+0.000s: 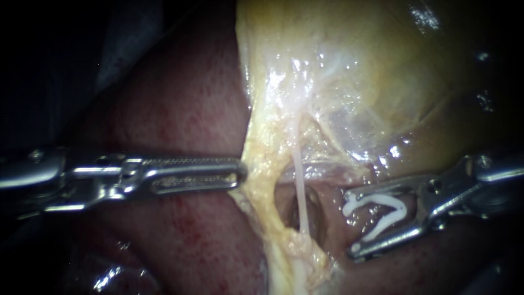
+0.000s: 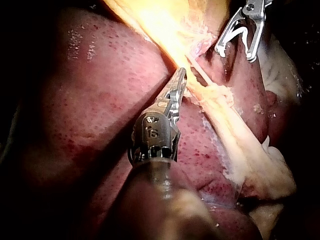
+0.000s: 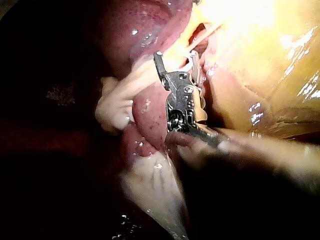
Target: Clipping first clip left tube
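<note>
Spread wide, the jaws of my right instrument (image 1: 351, 223) carry a white clip (image 1: 382, 210), one leg seated against each jaw, its open mouth facing the thin pale tube (image 1: 299, 191). The tube stands upright between the two instruments, and the clip is beside it, not yet around it. My left instrument (image 1: 240, 173) lies level across the liver (image 1: 185, 109), its long jaws closed on the edge of the yellowish tissue band (image 1: 262, 186). I judge it is drawing that band aside to open the window behind the tube under the gallbladder (image 1: 382, 82). Whether this strand is the left tube I cannot tell. From the left wrist, the left instrument (image 2: 179, 82) reaches straight ahead, jaws together at the band (image 2: 225, 115), the pale tube (image 2: 200, 75) just beyond its tip, and the right instrument (image 2: 235, 54) gaping farther on. From the right wrist, the right instrument (image 3: 176, 55) is bent at its wrist toward the tube (image 3: 210, 32), the clip (image 3: 189, 62) resting between the parted jaws. The tube lies ahead of them, so the arm seems lined up to slide forward around it.
</note>
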`<state>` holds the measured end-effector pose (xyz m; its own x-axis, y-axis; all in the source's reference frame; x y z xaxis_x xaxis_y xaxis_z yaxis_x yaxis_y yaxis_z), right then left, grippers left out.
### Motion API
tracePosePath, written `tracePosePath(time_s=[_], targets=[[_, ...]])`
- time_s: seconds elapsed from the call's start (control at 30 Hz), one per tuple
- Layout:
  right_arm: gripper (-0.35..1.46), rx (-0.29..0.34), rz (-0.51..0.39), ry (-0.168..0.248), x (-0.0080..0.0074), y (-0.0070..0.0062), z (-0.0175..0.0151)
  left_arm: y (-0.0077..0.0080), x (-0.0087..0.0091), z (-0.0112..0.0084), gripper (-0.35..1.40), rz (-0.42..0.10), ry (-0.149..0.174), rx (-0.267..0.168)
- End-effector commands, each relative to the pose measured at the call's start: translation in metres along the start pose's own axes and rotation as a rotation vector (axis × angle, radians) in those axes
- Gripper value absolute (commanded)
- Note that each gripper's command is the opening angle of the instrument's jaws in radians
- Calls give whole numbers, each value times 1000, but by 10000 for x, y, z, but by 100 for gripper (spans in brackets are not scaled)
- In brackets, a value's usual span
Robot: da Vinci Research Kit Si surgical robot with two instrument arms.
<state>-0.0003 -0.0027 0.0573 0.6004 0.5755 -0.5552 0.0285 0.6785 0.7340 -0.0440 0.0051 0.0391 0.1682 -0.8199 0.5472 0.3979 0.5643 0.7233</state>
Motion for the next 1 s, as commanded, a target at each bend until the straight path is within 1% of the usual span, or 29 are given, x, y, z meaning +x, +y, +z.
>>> tracePosePath(time_s=[0.03,0.27,0.53,0.77,1.0], targets=[[59,2,-1,-3,-1,0,3,-2,0,0,-35,1,0,-1],[59,9,-5,-10,1,-2,24,-10,-2,-1,-35,0,-6,-1],[59,9,-9,-15,0,1,45,-17,-3,-3,-35,0,-9,1],[60,1,-11,-14,-1,8,58,-21,-4,-3,-35,0,-11,1],[60,7,-13,-21,-4,16,72,-24,-4,-3,-35,0,-11,1]])
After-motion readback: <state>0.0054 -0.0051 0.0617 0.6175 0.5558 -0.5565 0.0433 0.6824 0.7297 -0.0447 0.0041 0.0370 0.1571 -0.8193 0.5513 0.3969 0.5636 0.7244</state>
